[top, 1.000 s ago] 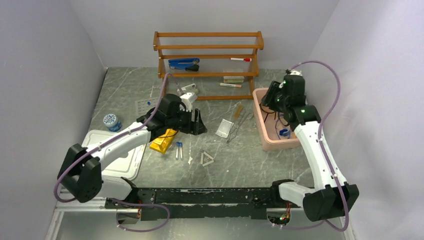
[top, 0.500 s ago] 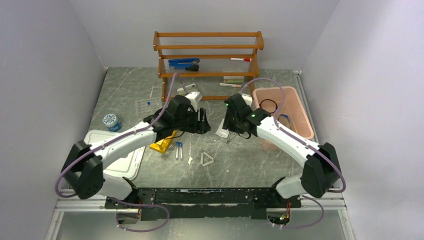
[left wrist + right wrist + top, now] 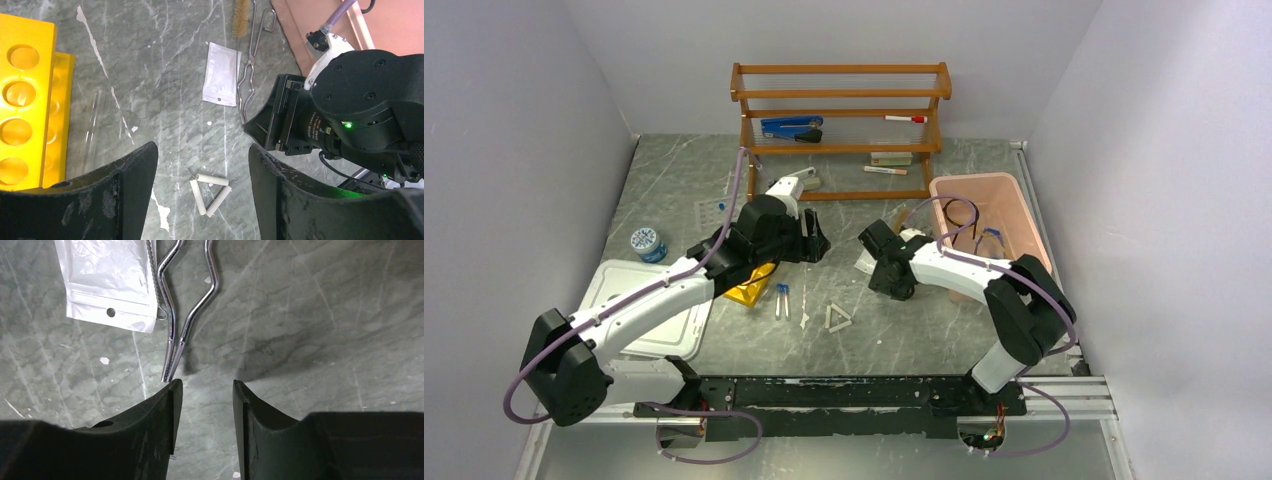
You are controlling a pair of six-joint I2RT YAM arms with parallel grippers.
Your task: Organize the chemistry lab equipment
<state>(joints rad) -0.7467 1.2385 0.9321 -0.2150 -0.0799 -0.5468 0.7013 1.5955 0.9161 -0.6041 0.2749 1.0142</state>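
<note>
While partly offscreen, yellow test-tube rack point(image 3: 40, 100).

Wooden rack point(image 3: 840, 69) stands at the table's 12 o'clock edge, near the back wall point(image 3: 824, 30). Blue stapler point(image 3: 791, 127) lies on the rack, toward its 9 o'clock end. Red-capped marker point(image 3: 905, 119) lies toward the 3 o'clock end. Lower tier, 3 o'clock side: pale marker point(image 3: 885, 171) and a pale oblong piece point(image 3: 891, 158), kind unclear. Table point(image 3: 944, 330) is grey marble with white veins.

Even, diffuse light and sharp frames; soft shadows on the table point(image 3: 325, 315), glints on metal tongs point(image 3: 172, 357).
</note>
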